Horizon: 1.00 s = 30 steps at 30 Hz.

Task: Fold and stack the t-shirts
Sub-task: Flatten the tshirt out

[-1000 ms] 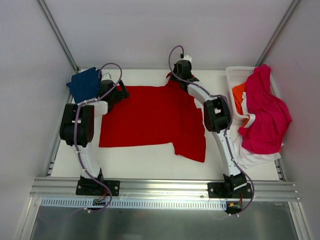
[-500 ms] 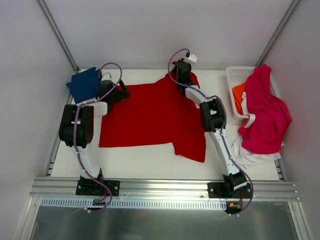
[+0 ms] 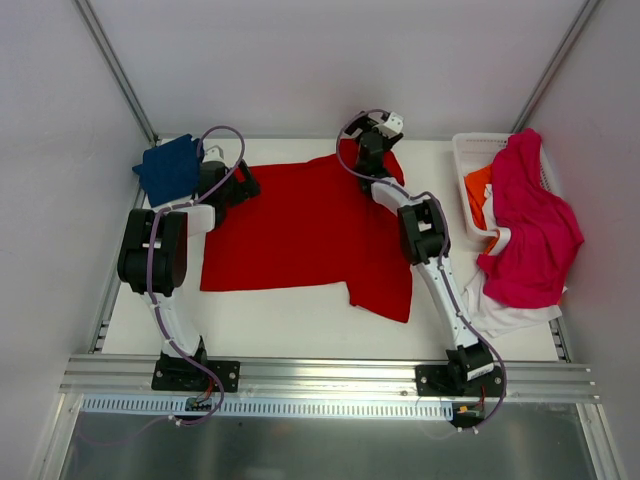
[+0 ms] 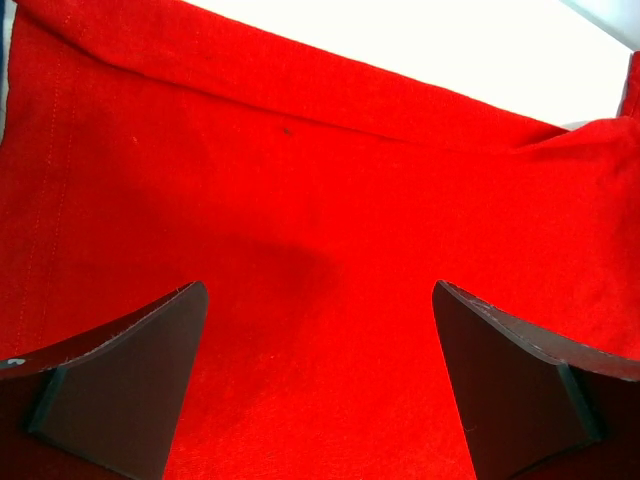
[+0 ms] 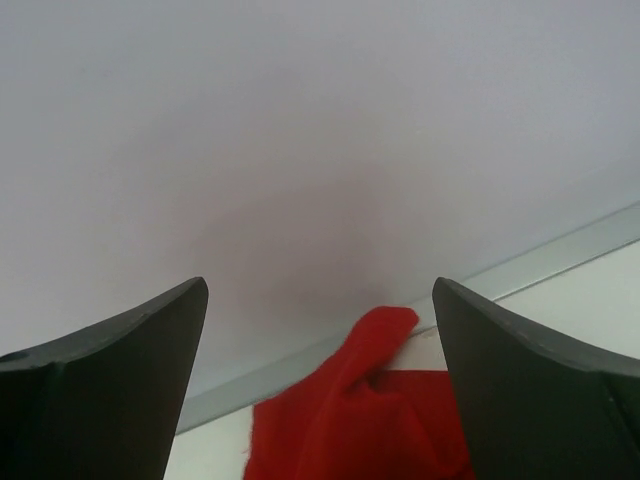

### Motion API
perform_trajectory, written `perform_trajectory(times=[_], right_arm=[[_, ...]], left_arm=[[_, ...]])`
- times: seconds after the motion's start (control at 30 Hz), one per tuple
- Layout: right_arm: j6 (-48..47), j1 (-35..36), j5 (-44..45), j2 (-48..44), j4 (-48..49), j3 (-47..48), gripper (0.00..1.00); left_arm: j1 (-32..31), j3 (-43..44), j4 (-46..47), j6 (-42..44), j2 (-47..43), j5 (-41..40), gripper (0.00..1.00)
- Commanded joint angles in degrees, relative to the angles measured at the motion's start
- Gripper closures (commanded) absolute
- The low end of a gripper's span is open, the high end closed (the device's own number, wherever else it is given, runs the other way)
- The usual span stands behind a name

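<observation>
Step in hand: judged to be the spreading of the red t-shirt (image 3: 300, 235) before its first fold.
Red t-shirt: lies across the middle of the surface (image 3: 300, 325), mostly flat, with a bunched peak at the far right edge and a flap hanging lower at the near right corner.
How to do it well: the peak wants smoothing out first. Each claw should then pinch only one layer at a far corner and carry both corners evenly, so that the hem lands square.
Left claw (image 4: 318, 290): fingers wide apart, nothing between them, just above the far left part of the red cloth. Contact cannot be told.
Right claw (image 5: 320, 290): fingers wide apart and empty, facing the back wall, the red peak just below the gap.
Other shirts: the navy t-shirt (image 3: 168, 170) sits at the far left corner. The magenta-pink t-shirt (image 3: 530, 225) drapes over the basket (image 3: 462, 150) at the right.
</observation>
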Motion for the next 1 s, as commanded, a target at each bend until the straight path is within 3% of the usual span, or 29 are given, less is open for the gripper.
perform_trajectory(times=[0.0, 0.07, 0.17, 0.27, 0.4, 0.43, 0.47, 0.53, 0.57, 0.6, 0.67, 0.73, 0.77, 0.87, 0.97], right_arm=[[-5.5, 0.1, 1.3, -9.3, 11.7, -9.8, 0.01], [-10.8, 1.1, 1.9, -17.5, 18.6, -17.1, 0.01], [-17.4, 3.1, 5.1, -27.5, 29.9, -35.3, 0.01], [-21.0, 5.3, 8.0, -45.0, 37.1, -54.7, 0.01], [-29.4, 9.7, 14.2, -61.1, 32.7, -71.3, 0.00], [-31.3, 10.8, 16.6, -64.2, 29.8, -73.5, 0.01], [-32.1, 13.0, 21.8, -67.2, 20.7, -76.5, 0.00], [-26.8, 14.3, 23.3, -77.3, 5.3, -78.2, 0.00], [-21.5, 14.3, 19.1, -80.8, -14.4, -78.9, 0.00], [-11.7, 13.7, 15.4, -83.7, -21.6, -79.1, 0.00], [-7.1, 11.8, 8.8, -88.0, -33.9, -80.5, 0.01], [-2.9, 11.3, 7.7, -88.5, -40.2, -80.6, 0.00], [-0.9, 10.2, 2.8, -88.0, -47.4, -80.3, 0.01], [4.0, 7.7, -9.3, -85.8, -57.0, -79.0, 0.00], [7.4, 8.5, -10.7, -86.9, -60.2, -82.5, 0.01]], left_arm=[[0.1, -0.1, 2.7, 0.6, -2.7, 1.5, 0.03], [0.1, 0.0, 2.7, 0.6, -2.7, 1.4, 0.03], [0.1, 0.3, 2.6, 0.8, -2.6, 1.6, 0.03], [0.1, 1.8, 1.0, 1.3, -1.7, 2.1, 0.03], [-0.2, 5.3, -3.1, 2.4, -0.2, 3.1, 0.03], [-0.2, 6.4, -5.0, 2.4, 0.3, 3.1, 0.04], [-0.5, 8.2, -8.9, 2.7, 0.4, 3.0, 0.07], [-3.4, 8.3, -12.0, 4.5, -1.0, -2.2, 0.09], [-4.8, 7.3, -14.9, 5.2, -1.9, -6.2, 0.10], [-6.1, 6.4, -16.1, 5.6, -4.4, -9.7, 0.10], [-9.0, 3.2, -20.3, 3.9, -7.5, -17.3, 0.09], [-10.0, 0.4, -23.2, -0.2, -12.7, -18.6, 0.09], [-10.5, -3.3, -24.2, -2.0, -14.8, -17.8, 0.09], [-13.1, -12.7, -25.6, -6.5, -27.0, -19.8, 0.09], [-15.4, -20.0, -27.8, -7.8, -35.6, -20.6, 0.08]])
